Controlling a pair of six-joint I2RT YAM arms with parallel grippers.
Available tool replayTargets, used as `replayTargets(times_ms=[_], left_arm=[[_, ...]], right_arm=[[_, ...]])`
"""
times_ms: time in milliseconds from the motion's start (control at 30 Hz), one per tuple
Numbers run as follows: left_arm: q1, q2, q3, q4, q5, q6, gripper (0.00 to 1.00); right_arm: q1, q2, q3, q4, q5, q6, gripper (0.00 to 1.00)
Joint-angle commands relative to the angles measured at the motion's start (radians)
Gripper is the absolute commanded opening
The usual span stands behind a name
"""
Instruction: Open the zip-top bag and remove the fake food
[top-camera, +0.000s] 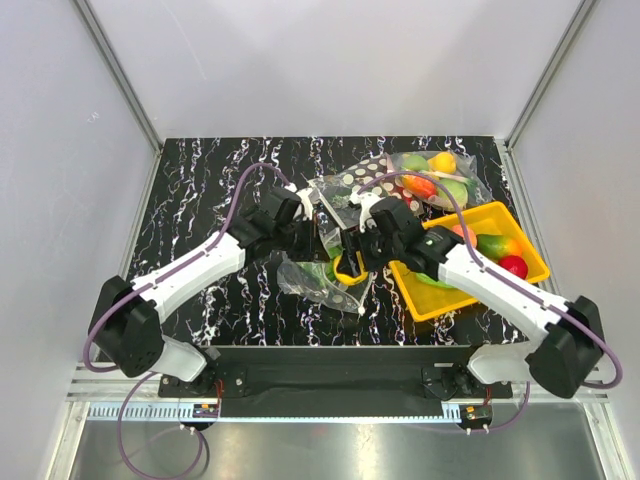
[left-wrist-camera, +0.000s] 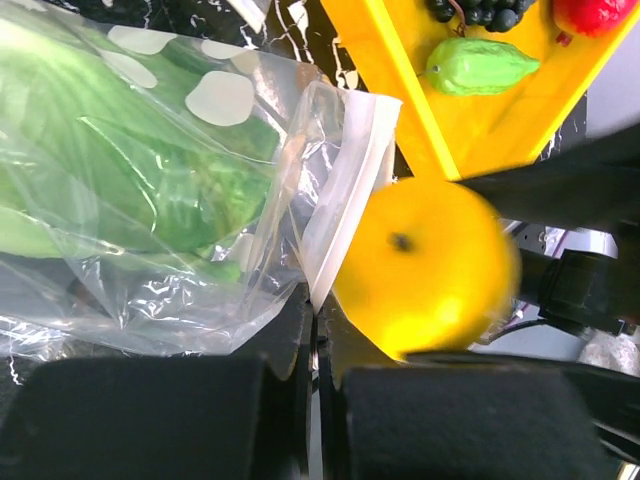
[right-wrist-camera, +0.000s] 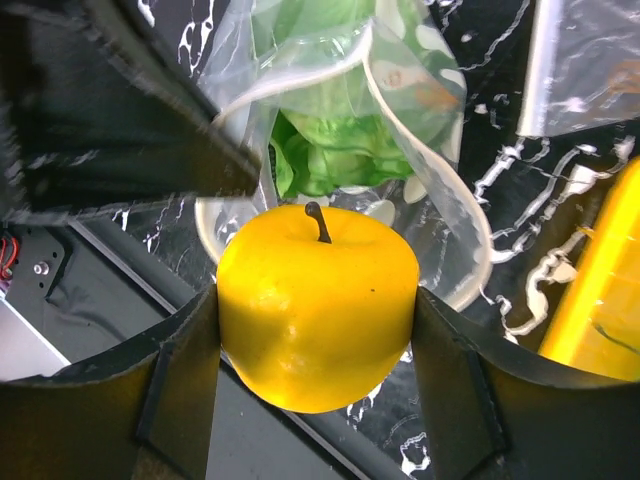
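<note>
Zip-top bag (left-wrist-camera: 150, 250) | lettuce (right-wrist-camera: 335, 150) blurred inside; left gripper (left-wrist-camera: 312, 385) pinches its edge; right gripper (right-wrist-camera: 315, 345) clamps yellow fruit (right-wrist-camera: 315, 295)

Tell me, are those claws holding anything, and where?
Right gripper clamps the yellow toy apple by its sides; left gripper pinches the zip-top bag at its mouth edge.

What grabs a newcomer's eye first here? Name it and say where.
The bright yellow fruit stands out first, clamped between the right gripper's fingers just outside the mouth of the zip-top bag. Next comes the green lettuce inside that bag, whose edge the left gripper pinches near the middle of the table. To the right sits a yellow tray holding more toy food.
</note>
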Motion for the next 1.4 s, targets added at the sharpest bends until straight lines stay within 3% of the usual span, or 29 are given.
replayTargets(times_ms=[0,267,433,667,900,1167,1367], left_arm=[[0.022,-0.006,0.019,0.029,-0.018,-0.013,0.00],[0.077,-0.031,-0.010,0.012,-0.013,0.011,0.00],[0.079,-0.048,-0.020,0.004,-0.013,0.019,0.00],[0.080,-0.062,-0.030,0.010,-0.003,0.014,0.00],[0.082,-0.083,-0.040,0.007,-0.001,0.025,0.00],[0.082,-0.071,-0.060,0.035,0.023,0.019,0.00],[0.080,-0.045,-0.021,0.015,0.031,0.043,0.00]], right_arm=[[0.007,-0.093,0.066,-0.074,0.057,0.000,0.23],[-0.062,-0.171,0.052,-0.157,0.137,-0.044,0.20],[-0.315,-0.185,0.017,-0.085,0.055,-0.076,0.20],[-0.492,0.008,0.030,0.053,0.011,-0.109,0.19],[-0.510,0.124,0.089,0.027,0.023,-0.107,0.19],[-0.510,0.111,0.035,0.015,0.078,-0.084,0.21],[-0.510,0.134,0.041,-0.011,0.091,-0.076,0.30]])
